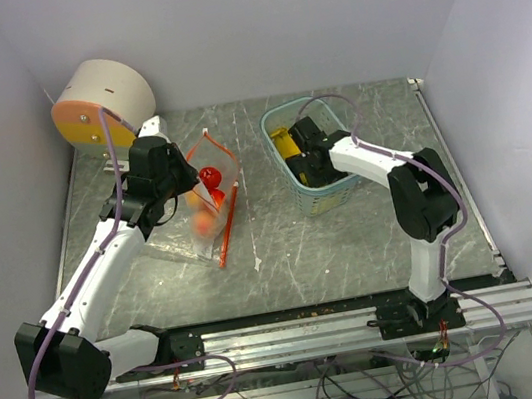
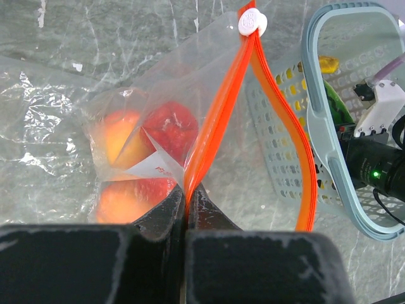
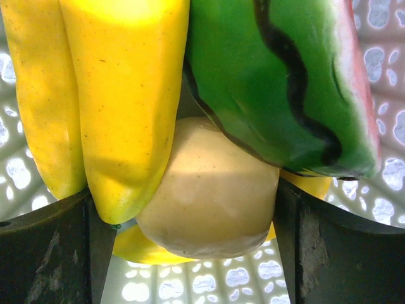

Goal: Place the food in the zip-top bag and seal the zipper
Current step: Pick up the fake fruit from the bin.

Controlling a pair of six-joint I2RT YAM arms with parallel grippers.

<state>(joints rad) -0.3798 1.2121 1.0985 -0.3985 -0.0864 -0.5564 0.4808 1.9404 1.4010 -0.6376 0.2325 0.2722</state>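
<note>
The clear zip-top bag (image 1: 208, 204) with an orange zipper (image 2: 218, 114) lies left of centre. It holds two orange-pink peaches (image 2: 117, 136) and a red piece (image 2: 171, 123). My left gripper (image 2: 186, 190) is shut on the bag's zipper edge, and the other lip hangs open to the right. The white slider (image 2: 252, 22) sits at the far end. My right gripper (image 1: 301, 153) is down in the pale blue basket (image 1: 332, 199). Its open fingers straddle a pale tan round piece (image 3: 209, 190), beside the yellow banana (image 3: 120, 95) and the watermelon slice (image 3: 278, 82).
A round white and orange drum (image 1: 104, 104) stands at the back left corner. The basket (image 2: 329, 171) sits close to the right of the bag's mouth. Walls close in the table on three sides, and a metal rail (image 1: 317, 328) runs along the front.
</note>
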